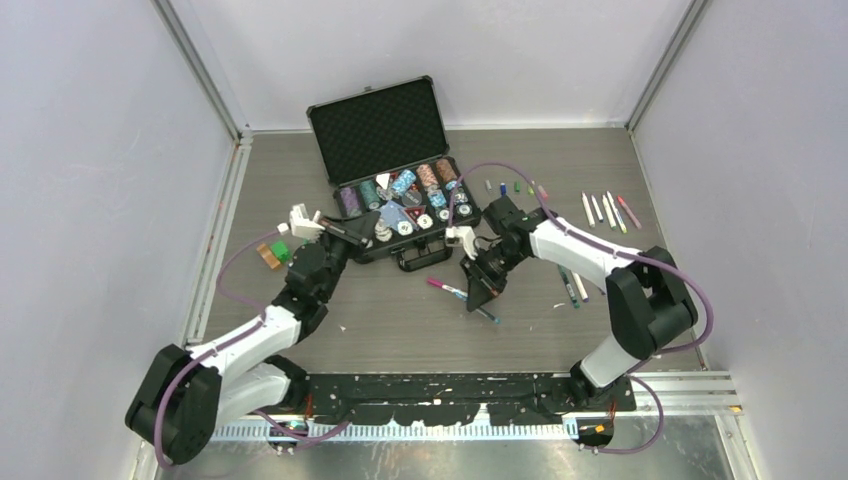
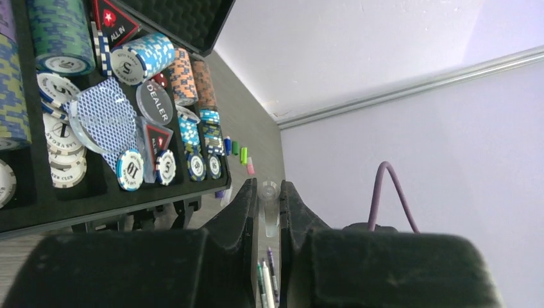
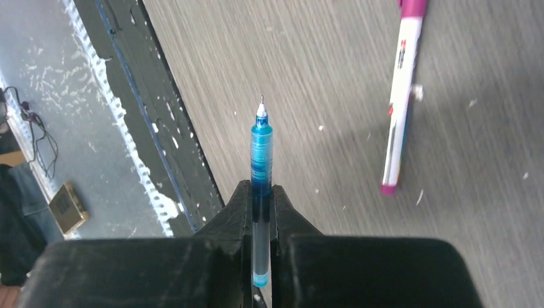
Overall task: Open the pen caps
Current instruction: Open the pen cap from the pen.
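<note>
My left gripper (image 2: 267,194) is shut on a clear pen cap (image 2: 268,208); in the top view it (image 1: 364,237) hovers at the front left corner of the black case (image 1: 345,150). My right gripper (image 3: 260,192) is shut on an uncapped blue pen (image 3: 261,147), tip pointing left, and sits mid-table (image 1: 479,297). A pink-ended pen (image 3: 401,102) lies on the table just beside it (image 1: 445,287). Several loose pen caps (image 1: 515,186) lie in a row right of the case. More pens (image 1: 605,210) lie at the far right.
The open case holds stacks of poker chips (image 2: 144,58) and a dealer button (image 2: 156,101). Two pens (image 1: 572,288) lie by the right arm's elbow. Small orange and green items (image 1: 275,250) sit at the table's left. A black base strip (image 3: 138,96) runs along the near edge.
</note>
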`<move>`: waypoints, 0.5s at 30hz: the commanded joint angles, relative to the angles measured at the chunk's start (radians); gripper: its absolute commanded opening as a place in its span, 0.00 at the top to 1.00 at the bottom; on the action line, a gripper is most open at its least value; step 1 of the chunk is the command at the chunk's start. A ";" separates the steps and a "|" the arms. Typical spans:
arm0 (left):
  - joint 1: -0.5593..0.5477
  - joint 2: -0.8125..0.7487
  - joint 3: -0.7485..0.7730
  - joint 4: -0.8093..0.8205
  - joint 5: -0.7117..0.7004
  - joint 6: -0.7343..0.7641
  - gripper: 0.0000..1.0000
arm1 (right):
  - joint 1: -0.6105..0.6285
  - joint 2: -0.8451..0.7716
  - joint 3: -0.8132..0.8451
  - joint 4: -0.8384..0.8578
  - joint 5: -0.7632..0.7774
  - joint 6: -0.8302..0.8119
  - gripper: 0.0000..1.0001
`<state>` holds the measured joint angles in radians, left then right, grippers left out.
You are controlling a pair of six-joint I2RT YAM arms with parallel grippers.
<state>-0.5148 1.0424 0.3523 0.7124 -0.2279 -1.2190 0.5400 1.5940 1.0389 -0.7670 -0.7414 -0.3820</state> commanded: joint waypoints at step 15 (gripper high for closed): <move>0.007 -0.001 0.028 -0.038 0.442 0.100 1.00 | -0.733 -0.309 -0.039 -0.046 0.228 -0.077 0.95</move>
<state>-0.5117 1.0542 0.3546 0.6769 0.0814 -1.1736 -0.0887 1.2724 1.0088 -0.8291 -0.6296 -0.4622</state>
